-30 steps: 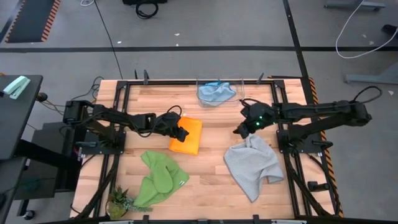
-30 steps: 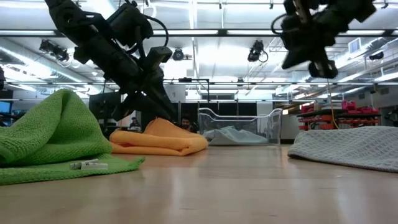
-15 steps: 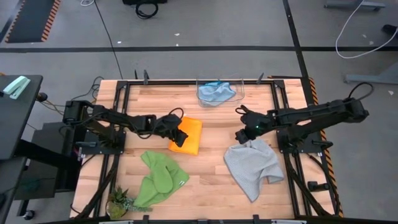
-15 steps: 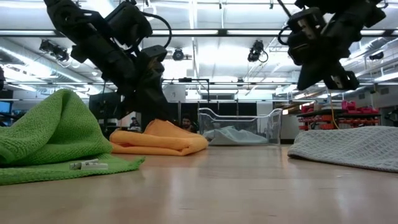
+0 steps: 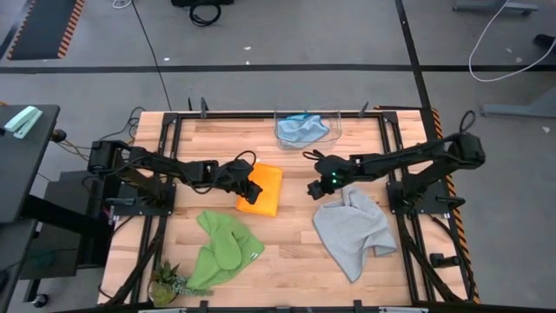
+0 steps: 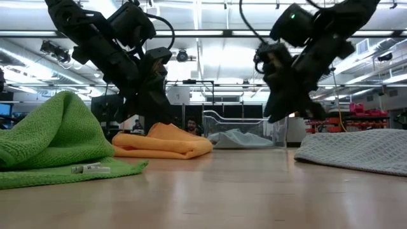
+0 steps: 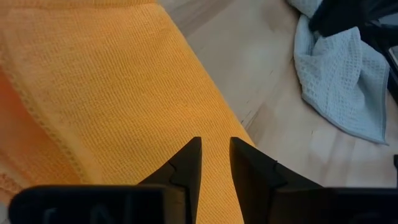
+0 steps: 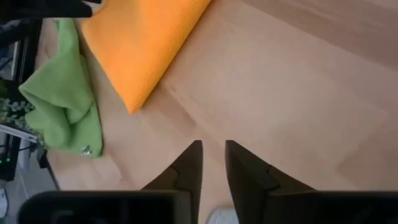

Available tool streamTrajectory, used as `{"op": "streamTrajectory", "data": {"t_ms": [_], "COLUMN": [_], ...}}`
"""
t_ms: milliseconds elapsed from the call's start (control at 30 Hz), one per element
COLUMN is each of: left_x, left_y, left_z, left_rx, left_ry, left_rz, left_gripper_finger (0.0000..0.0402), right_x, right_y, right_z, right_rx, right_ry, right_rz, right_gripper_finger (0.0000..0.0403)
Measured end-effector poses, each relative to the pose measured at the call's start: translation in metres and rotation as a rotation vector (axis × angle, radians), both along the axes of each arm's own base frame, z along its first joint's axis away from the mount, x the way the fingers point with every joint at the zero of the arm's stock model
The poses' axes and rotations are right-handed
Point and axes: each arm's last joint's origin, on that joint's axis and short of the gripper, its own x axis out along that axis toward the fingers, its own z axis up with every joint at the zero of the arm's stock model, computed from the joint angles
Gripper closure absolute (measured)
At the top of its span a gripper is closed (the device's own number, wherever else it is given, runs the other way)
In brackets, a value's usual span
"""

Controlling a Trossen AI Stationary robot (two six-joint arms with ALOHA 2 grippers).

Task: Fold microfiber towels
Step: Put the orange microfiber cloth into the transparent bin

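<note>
With the folded orange towel [image 5: 261, 189] lying mid-table under the narrowly parted, empty left gripper [image 5: 253, 185], the right gripper [image 5: 314, 188], likewise narrow and empty, is judged to be needed next at the crumpled grey towel [image 5: 353, 230] beside it.

A wooden bench [image 5: 287, 235] stands on a grey concrete floor [image 5: 261, 83]. A striped mat [image 5: 43, 26] lies at eleven o'clock. Ceiling lights [image 6: 210, 19] glow behind.
</note>
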Motion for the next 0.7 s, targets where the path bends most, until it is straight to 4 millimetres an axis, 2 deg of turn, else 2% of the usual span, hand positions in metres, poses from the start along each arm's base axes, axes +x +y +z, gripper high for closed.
{"op": "streamTrajectory", "data": {"t_ms": [133,300,433,567,700], "left_x": [0.0,-0.001,-0.001,-0.002,-0.003], "left_y": [0.0,0.0,0.0,0.0,0.0], "left_z": [0.0,-0.001,-0.001,-0.002,-0.003], "left_rx": [-0.022,-0.03,-0.01,-0.002,-0.004], "left_ry": [-0.001,0.006,0.019,0.029,0.043], "left_rz": [0.018,0.024,0.006,-0.002,-0.008], "left_gripper_finger": [0.0308,0.0308,0.0307,0.0312,0.0316], "right_x": [0.009,-0.001,-0.01,-0.015,-0.003], "right_y": [-0.005,0.001,0.003,0.005,0.009], "right_z": [-0.012,-0.035,-0.041,-0.046,-0.047], "right_rx": [-0.003,0.098,0.163,0.176,0.196], "right_ry": [-0.012,-0.058,-0.255,-0.253,-0.248], "right_rz": [0.001,-0.096,-0.282,-0.426,-0.441], "right_gripper_finger": [0.0296,0.0268,0.0254,0.0249,0.0249]}}
